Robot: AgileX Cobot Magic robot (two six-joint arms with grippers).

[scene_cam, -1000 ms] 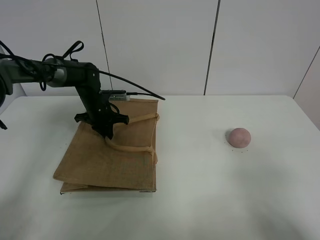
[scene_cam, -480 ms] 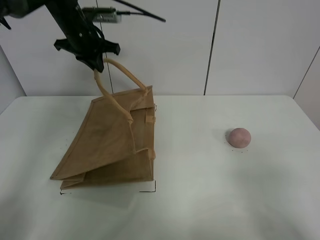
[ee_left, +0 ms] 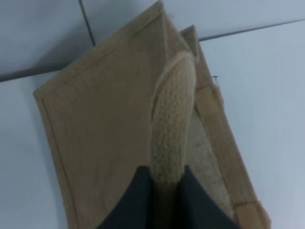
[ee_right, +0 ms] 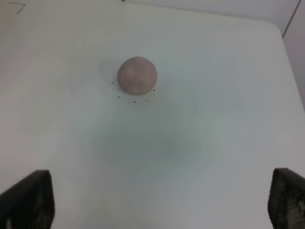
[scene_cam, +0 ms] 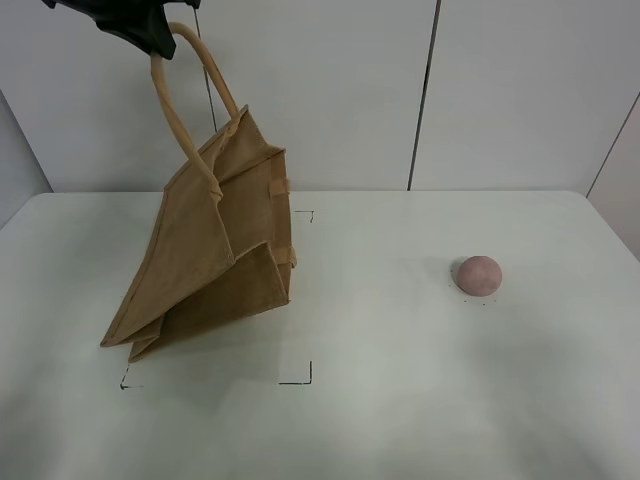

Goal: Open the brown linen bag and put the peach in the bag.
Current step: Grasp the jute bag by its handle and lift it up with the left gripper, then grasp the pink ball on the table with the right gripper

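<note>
One handle (scene_cam: 187, 95) of the bag (scene_cam: 205, 265) is pinched in the left pincer (scene_cam: 148, 30), the bag's lower edge on the table (scene_cam: 400, 400). The right pincer (ee_right: 157, 191) gapes wide, apart from the peach (scene_cam: 478, 275).

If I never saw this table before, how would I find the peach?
Start at the big white table. On its left side the left gripper holds a brown linen bag up by one handle; look to the right, well away from the bag. The peach sits there alone, a small, round, dusky-pink ball, far smaller than the tan bag.
</note>
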